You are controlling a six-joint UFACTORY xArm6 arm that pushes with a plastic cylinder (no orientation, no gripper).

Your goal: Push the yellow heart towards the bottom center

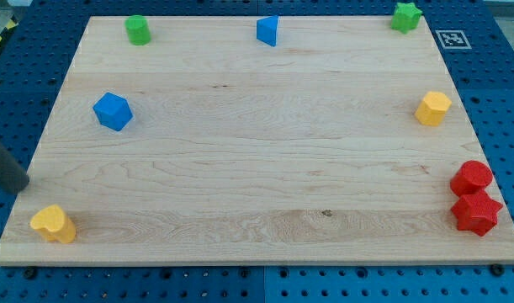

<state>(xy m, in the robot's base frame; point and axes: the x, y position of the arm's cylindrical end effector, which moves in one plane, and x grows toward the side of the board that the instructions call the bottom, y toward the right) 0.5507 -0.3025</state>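
Note:
The yellow heart [54, 224] lies near the board's bottom left corner. My rod enters from the view's left edge, and my tip [22, 187] rests at the board's left edge, just above and to the left of the yellow heart, a small gap away from it. A yellow hexagon block [433, 108] sits near the right edge.
The wooden board [265, 143] also carries a blue block [113, 111] at the left, a green block [138, 29] at top left, a blue block [268, 30] at top centre, a green star [405, 16] at top right, and two red blocks [472, 178] [477, 213] at bottom right.

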